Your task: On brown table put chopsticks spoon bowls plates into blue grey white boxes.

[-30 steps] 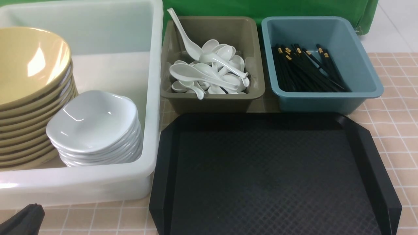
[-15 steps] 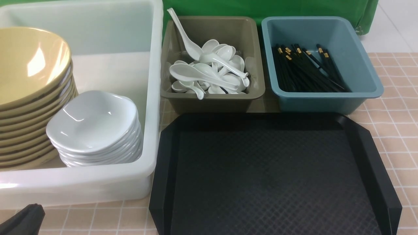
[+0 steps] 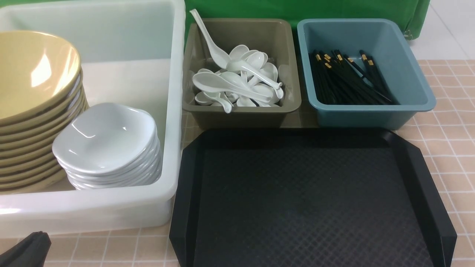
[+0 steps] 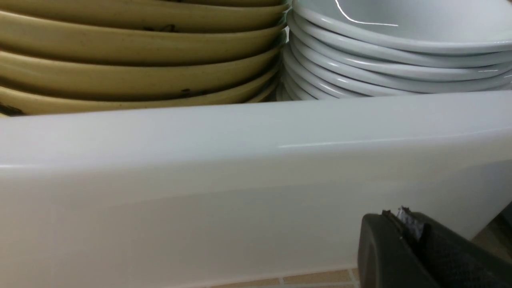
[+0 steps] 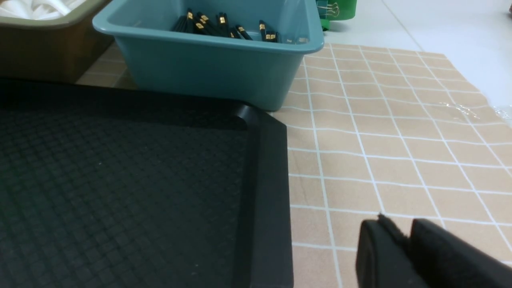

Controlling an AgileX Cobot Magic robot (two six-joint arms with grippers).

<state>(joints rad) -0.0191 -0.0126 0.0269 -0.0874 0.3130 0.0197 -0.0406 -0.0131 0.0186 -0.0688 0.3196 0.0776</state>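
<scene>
Several mustard-tan bowls (image 3: 33,92) are stacked in the white tub (image 3: 177,111), with a stack of white plates (image 3: 107,141) beside them. A heap of white spoons (image 3: 237,81) fills the grey bin (image 3: 241,115). The black chopsticks (image 3: 345,78) lie in the blue bin (image 3: 371,118). My left gripper (image 3: 28,246) is low at the near left, just outside the tub's front wall (image 4: 240,192). It is shut and empty (image 4: 396,214). My right gripper (image 5: 400,225) hovers over the brown table (image 5: 380,152), to the right of the tray. Its tips stand slightly apart, holding nothing.
A black textured tray (image 3: 304,196) with raised angled corners fills the near middle of the table, and nothing lies on it. A green cloth (image 3: 297,9) hangs behind the bins. White floor (image 3: 452,29) shows beyond the table's far right edge.
</scene>
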